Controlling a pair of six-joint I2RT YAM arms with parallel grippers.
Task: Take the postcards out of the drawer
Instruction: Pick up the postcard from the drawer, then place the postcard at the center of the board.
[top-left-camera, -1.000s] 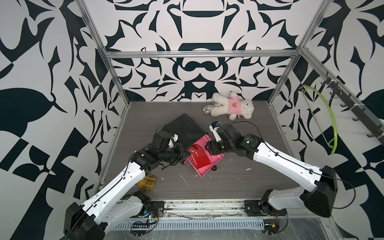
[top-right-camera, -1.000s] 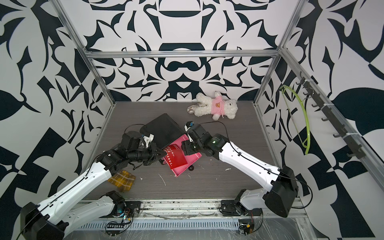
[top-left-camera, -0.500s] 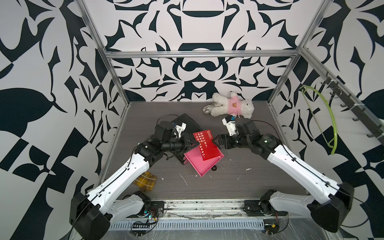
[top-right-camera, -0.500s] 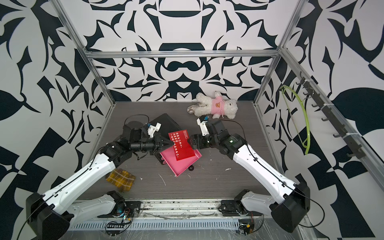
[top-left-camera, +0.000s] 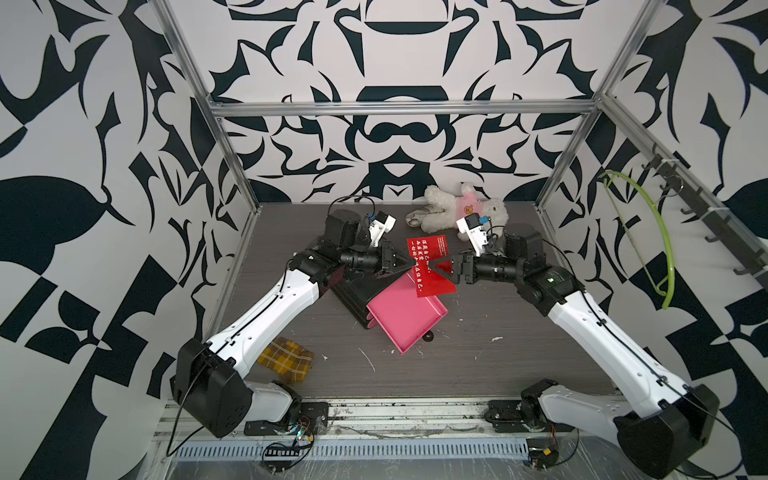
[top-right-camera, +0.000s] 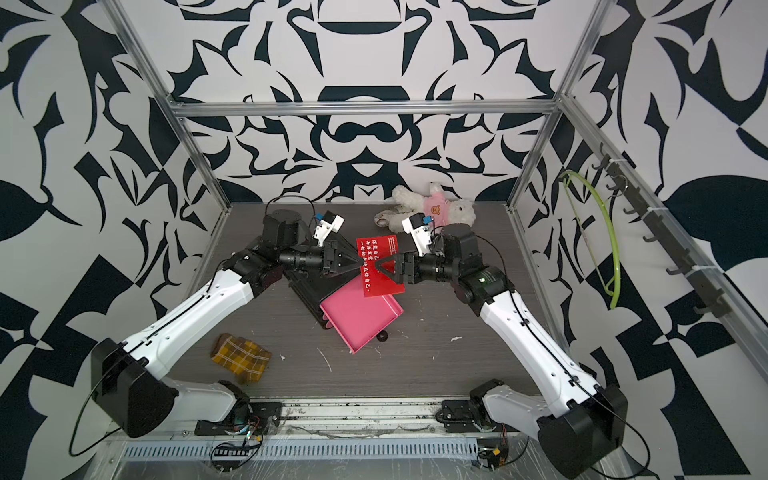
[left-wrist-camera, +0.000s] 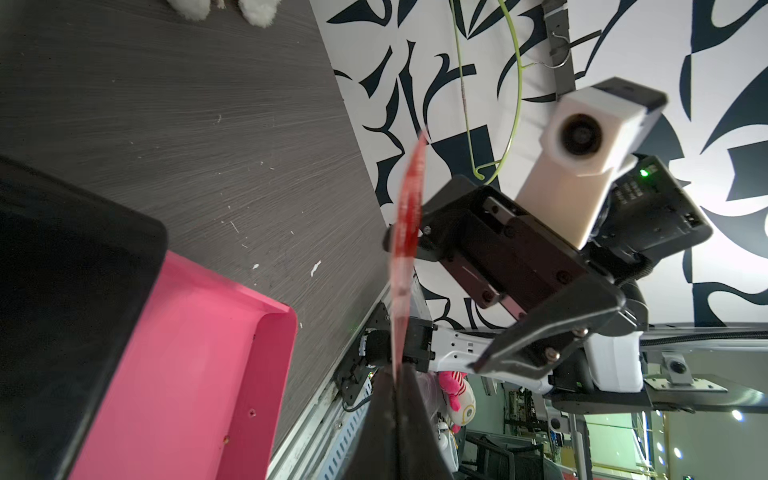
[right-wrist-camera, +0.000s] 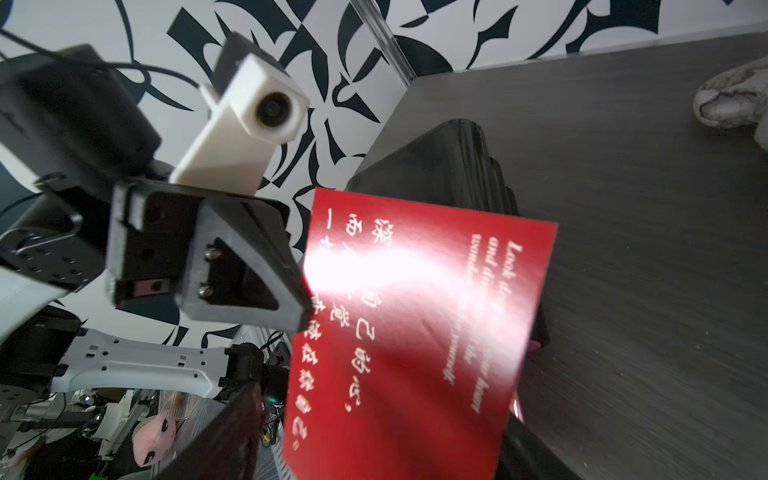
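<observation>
From my station I see the left gripper (top-left-camera: 410, 264) clamped tight on one long edge of a thin, glossy red postcard with white characters (top-left-camera: 434, 286). It holds the card in the air, tilted, above the far end of the shallow pink plastic drawer (top-left-camera: 405, 318). The drawer is pulled out of its black box-shaped casing (top-left-camera: 356, 291), and the part of its floor I can see is bare pink.

The right gripper (top-left-camera: 431, 265) faces the left one from the opposite side, tip to tip in both top views. In the left wrist view the card (left-wrist-camera: 409, 199) shows edge-on. There the right gripper's jaws stand wide apart, with one fingertip (left-wrist-camera: 390, 243) right at the card and the other well clear of it, so I see no grip from that side. I cannot tell whether that nearer tip touches the card.

The right wrist view shows the card's printed face (right-wrist-camera: 415, 340) under strong glare, with the left gripper's fingers (right-wrist-camera: 291, 291) pinched on its edge.

A white plush toy in a pink shirt (top-left-camera: 461, 207) lies at the back of the dark grey wood-grain tabletop (top-left-camera: 478, 365). A folded yellow plaid cloth (top-left-camera: 286, 359) lies beside the left arm.
</observation>
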